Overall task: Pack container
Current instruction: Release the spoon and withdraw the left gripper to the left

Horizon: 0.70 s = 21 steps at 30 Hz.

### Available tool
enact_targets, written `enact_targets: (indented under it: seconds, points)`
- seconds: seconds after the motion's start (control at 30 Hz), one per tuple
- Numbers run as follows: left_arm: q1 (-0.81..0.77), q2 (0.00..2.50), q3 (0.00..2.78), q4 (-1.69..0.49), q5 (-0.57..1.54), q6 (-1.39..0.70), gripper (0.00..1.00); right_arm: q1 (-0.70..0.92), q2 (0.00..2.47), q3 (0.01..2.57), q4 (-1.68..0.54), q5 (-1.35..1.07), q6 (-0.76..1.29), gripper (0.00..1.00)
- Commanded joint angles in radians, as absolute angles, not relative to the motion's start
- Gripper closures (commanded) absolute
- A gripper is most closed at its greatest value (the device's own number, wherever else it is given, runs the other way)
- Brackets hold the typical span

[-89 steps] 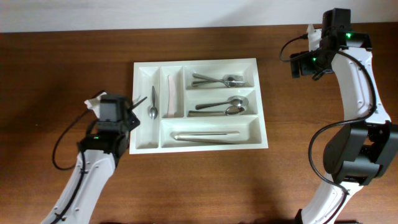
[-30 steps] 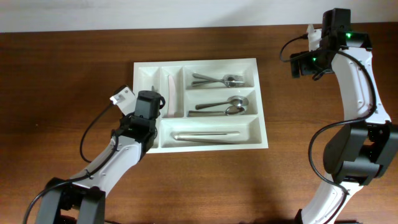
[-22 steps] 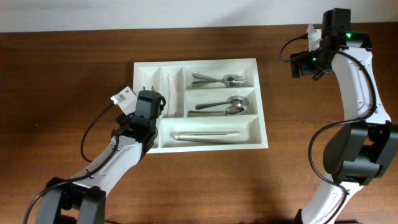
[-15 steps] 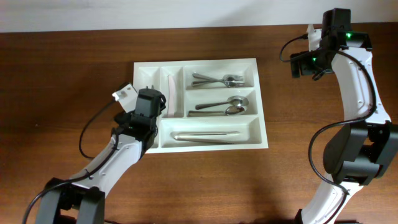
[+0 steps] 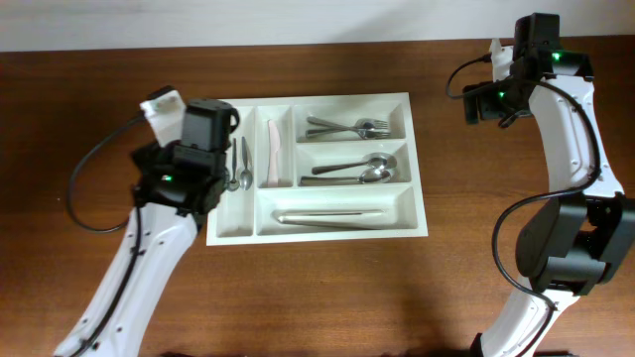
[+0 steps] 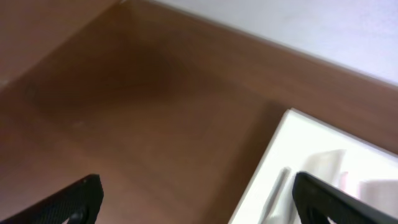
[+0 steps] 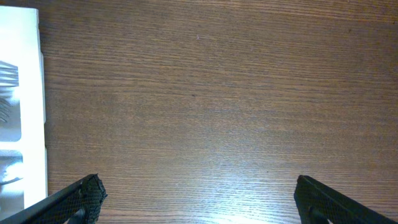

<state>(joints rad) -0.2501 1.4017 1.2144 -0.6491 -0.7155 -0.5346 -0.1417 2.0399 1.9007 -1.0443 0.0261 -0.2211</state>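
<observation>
**Left end effector (image 6: 198, 198) lets go and lifts clear of the container (image 5: 327, 235)**

Its jaws stand wide apart with nothing between them. A second ago it was down over the leftmost narrow compartment, with the arm reaching in across the tray's near-left corner. Since then the arm has swung up and to the left. The left wrist view is blurred and now looks out over bare desk (image 5: 79, 119), with only the tray's left edge at the right of the picture.

Two small spoons (image 5: 238, 167) lie side by side in that narrow compartment. Three seconds ago one lay there and another was still being carried toward it. I judge that piece to be delivered.

The right end effector (image 7: 199, 193) is open and empty. It hangs over bare desk to the right of the container and has not moved in that time.

The container lies flat in the middle of the desk. It holds forks (image 5: 347, 126) in the upper long compartment, larger spoons (image 5: 359, 171) in the middle one and a long utensil (image 5: 327, 215) in the bottom one. A pale pink piece (image 5: 272, 154) lies in the second narrow compartment. Every compartment now holds something and no loose cutlery shows on the desk, so the packing looks at or near its end.
</observation>
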Motion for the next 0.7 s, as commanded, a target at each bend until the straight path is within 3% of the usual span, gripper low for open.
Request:
enact_targets:
  seconds: [0.0,0.23,0.5,0.67]
  points:
    - [-0.213,1.35,1.275,-0.775,-0.741,-0.513,0.01,-0.138,2.02,1.903,-1.044,0.027,-0.229,0.01]
    - [-0.101,1.275,1.288,-1.058,-0.741,-0.514,0.01,-0.138,2.02,1.903,-1.044,0.027,-0.229,0.01]
    - [0.097,1.26,1.288,-1.04,-0.672,-0.526,0.01,-0.138,2.02,1.903,-1.044,0.027,-0.229,0.01]
    - [0.134,1.26,1.288,-1.041,-0.616,-0.525,0.01,-0.138,2.02,1.903,-1.044,0.027,-0.229,0.01]
